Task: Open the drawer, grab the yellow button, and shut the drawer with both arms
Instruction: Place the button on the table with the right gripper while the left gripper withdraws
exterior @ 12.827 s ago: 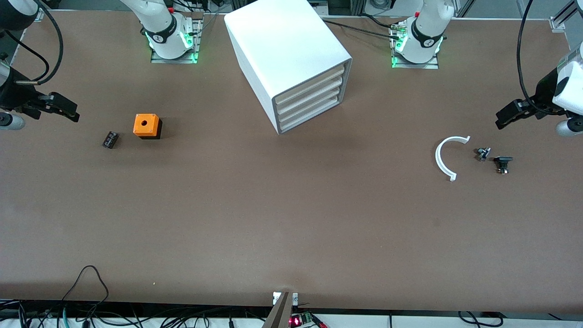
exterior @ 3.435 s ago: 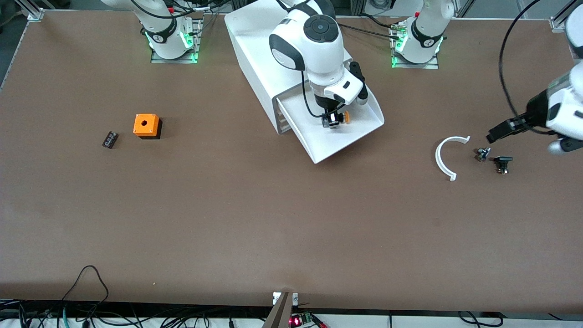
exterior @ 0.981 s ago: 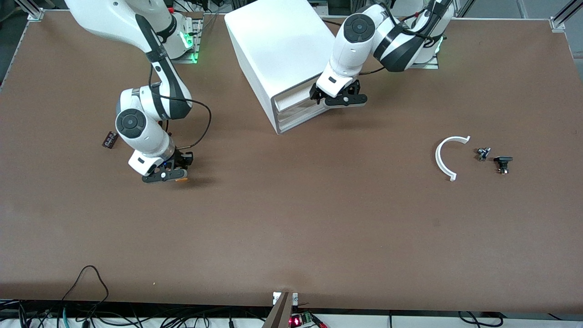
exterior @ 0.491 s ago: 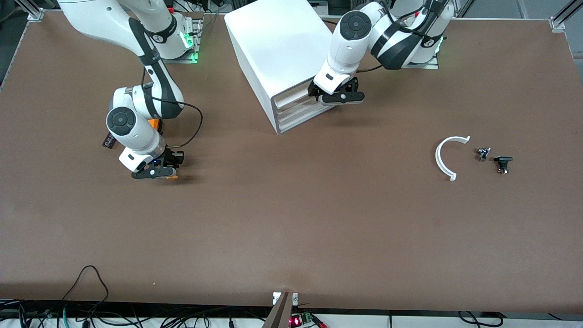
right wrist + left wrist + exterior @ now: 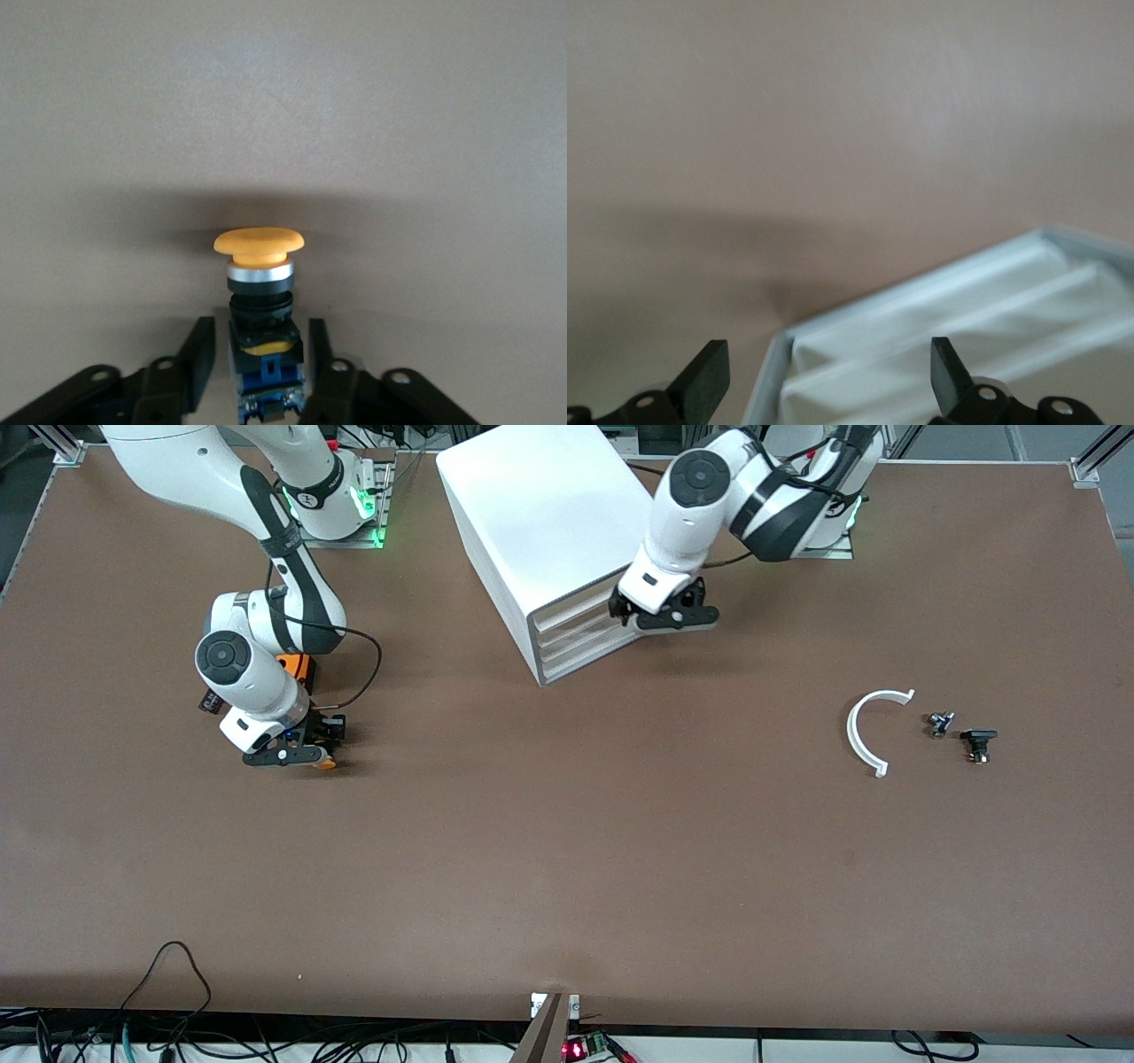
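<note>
Button (image 5: 258, 292): orange cap, silver ring, black-blue body.

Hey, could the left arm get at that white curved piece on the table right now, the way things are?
Probably yes. The left gripper is open and holds nothing, at the front of the drawer cabinet. The white curved piece lies uncovered toward the left arm's end of the table, with bare tabletop between them.

Even, bright overhead light, soft shadows beneath both arms; wrist views slightly blurred.
</note>
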You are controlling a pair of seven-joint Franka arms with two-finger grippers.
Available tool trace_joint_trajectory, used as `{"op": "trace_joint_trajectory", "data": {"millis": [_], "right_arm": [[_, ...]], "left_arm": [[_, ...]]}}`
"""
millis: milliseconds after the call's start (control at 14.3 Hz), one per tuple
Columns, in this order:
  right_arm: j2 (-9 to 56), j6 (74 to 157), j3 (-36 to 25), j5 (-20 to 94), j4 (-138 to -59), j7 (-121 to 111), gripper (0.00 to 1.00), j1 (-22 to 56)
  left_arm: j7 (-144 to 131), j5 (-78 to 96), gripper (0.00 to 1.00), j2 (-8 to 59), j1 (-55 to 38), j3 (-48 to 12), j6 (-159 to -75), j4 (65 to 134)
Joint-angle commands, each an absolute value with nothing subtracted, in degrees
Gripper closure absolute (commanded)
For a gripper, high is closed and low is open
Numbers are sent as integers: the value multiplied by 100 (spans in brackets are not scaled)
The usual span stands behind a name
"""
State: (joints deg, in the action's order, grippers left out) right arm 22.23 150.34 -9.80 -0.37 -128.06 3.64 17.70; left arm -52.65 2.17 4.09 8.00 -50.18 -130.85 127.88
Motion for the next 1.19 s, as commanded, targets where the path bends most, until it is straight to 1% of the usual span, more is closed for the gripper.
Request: {"op": "trace_joint_trajectory", "data": {"millis": [0, 70, 210, 350, 561, 631, 771, 911, 1051, 1121], "right_arm": [[1969, 14768, -905, -97, -12631, 413, 0, 1652], [1917, 14383, -897, -97, -12369, 517, 0, 1652], [1872, 13312, -844, -97, -11606, 781, 0, 1652], [1863, 12047, -826, -53, -10570, 782, 0, 1652], [1863, 10761, -826, -35, -9460, 809, 0, 1652], [1846, 10384, -826, -35, -9161, 809, 0, 1678], [1889, 9453, -826, -53, -8293, 817, 0, 1731], [1907, 8932, -817, -97, -7649, 782, 0, 1732], [1960, 8781, -817, -114, -7192, 774, 0, 1670], [1969, 8815, -843, -123, -7163, 773, 0, 1644]], "left_arm": [[-5185, 202, 0, 229, 1020, -4161, -12912, 12254], [-5194, 202, 0, 168, 1020, -3870, -12711, 12087], [-5186, 202, 0, 53, 1011, -3185, -12088, 11560], [-5177, 202, 0, -70, 1011, -2648, -11263, 10928], [-4259, 202, 0, -167, 792, -1892, -9857, 10092], [-3810, 202, 0, -228, 713, -1585, -9635, 10020], [-3106, 202, 0, -334, 677, -1153, -9580, 10020], [-2621, 193, 0, -491, 633, -907, -9493, 10002], [-2453, 193, 0, -475, 580, -835, -9256, 9827], [-2443, 193, 0, -422, 571, -844, -9220, 9774]]}}
